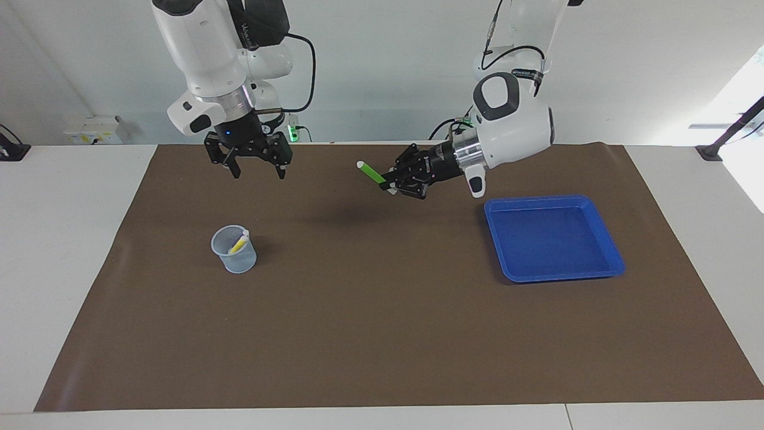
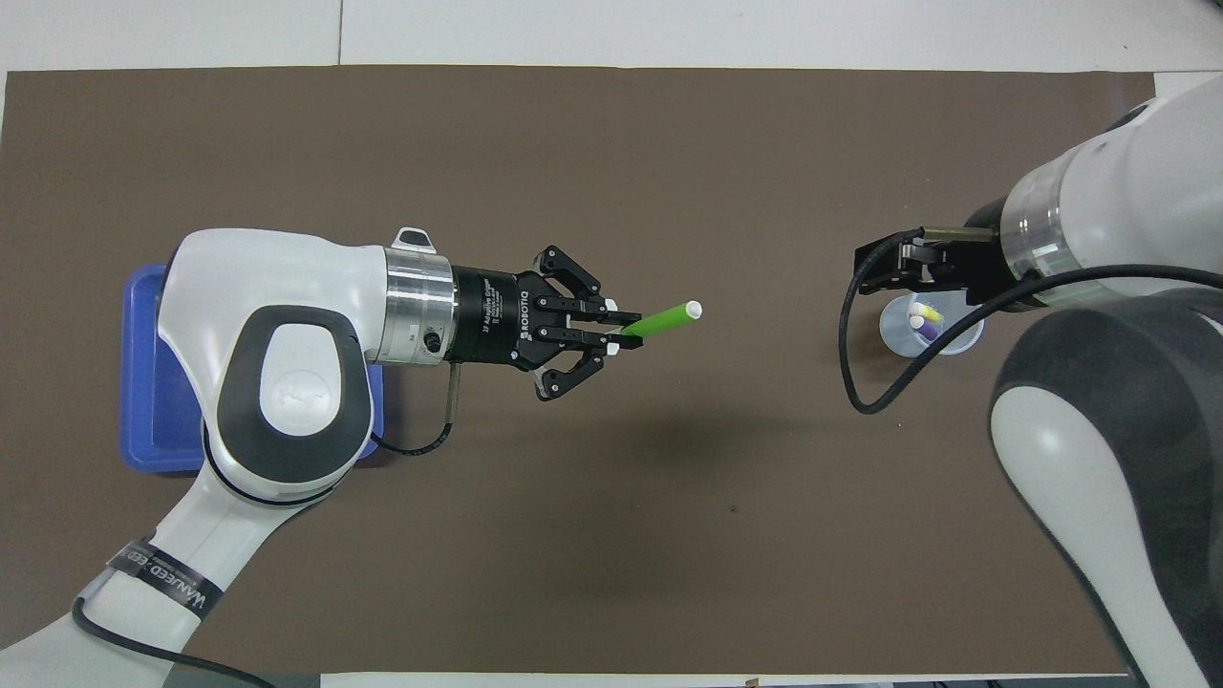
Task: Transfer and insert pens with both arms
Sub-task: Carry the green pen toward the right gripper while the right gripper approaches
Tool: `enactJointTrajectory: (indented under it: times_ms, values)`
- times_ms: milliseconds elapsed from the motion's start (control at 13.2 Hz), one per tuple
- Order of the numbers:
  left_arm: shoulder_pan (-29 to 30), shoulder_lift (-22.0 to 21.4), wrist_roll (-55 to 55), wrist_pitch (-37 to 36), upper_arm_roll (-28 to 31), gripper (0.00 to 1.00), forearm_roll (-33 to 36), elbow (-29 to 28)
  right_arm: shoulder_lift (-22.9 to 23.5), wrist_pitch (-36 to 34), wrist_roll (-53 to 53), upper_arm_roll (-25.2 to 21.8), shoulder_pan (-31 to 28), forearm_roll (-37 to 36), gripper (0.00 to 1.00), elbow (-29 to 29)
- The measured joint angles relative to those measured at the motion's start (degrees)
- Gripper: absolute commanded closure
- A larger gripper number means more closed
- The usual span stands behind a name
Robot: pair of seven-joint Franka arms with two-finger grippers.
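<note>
the left gripper hangs over the middle of the brown mat, jaws clamped on the green pen; the right gripper, jaws apart, hangs over the mat near the cup; yellow pen and purple pen stand in the cup; the blue tray sits toward the left arm's end.

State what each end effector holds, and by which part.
Left end effector grips the green pen near one end. Right end effector holds nothing.
</note>
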Motion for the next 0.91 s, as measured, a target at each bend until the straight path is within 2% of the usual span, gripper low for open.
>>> enactJointTrajectory:
  times_ms: [605, 908]
  values:
    - [-1.0, -0.7, -0.5, 2.1, 0.1, 1.00, -5.7, -1.0, 0.0, 1.8, 13.1, 0.1, 6.1, 16.5, 0.00, 0.4]
    - [-1.1, -0.7, -0.5, 2.7, 0.1, 1.00, -7.0, -1.2, 0.0, 3.3, 17.4, 0.1, 8.7, 17.4, 0.00, 0.4]
